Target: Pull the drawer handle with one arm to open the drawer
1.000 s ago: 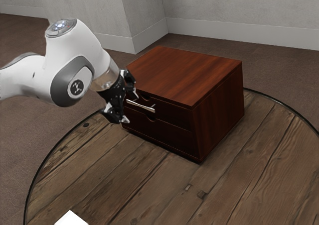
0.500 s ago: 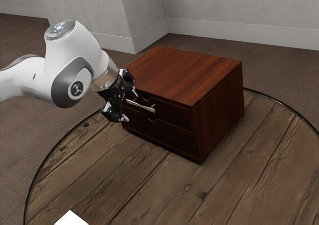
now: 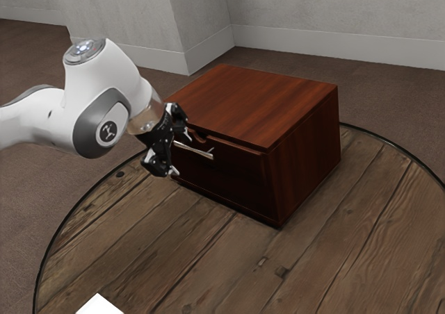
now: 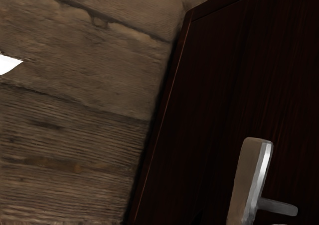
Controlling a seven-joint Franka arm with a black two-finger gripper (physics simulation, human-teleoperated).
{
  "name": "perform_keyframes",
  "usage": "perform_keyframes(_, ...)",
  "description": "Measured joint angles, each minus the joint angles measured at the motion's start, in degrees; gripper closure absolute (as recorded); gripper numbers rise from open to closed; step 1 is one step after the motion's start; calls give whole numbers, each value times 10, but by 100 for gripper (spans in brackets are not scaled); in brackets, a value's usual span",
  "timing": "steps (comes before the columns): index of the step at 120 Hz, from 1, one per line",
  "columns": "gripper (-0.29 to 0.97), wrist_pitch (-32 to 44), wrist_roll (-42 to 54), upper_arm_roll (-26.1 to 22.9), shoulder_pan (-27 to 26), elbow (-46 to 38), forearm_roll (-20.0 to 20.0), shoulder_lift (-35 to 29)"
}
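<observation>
A dark red wooden cabinet with two drawers stands on a round plank table. Its top drawer sticks out a little from the cabinet front, above the lower drawer. A silver bar handle sits on the top drawer. My black gripper reaches in from the exterior view's left and is open around that handle at its left end. In the wrist view the handle shows close up against the dark drawer front.
A white flat object lies at the table's near edge and appears as a white patch in the wrist view. Bare planks stretch in front of the cabinet. Beyond the table lie a brown floor and grey walls.
My gripper has drawn back toward the exterior view's left with the handle between its open fingers. The top drawer has slid out a little from the cabinet.
</observation>
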Motion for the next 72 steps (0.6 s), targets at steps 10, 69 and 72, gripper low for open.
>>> perform_keyframes(10,13,0,2,-6,-5,0,1,0)
perform_keyframes(69,25,-22,8,-7,-5,-14,-4,-17)
perform_keyframes(72,25,-26,8,-7,-4,-14,-4,-20)
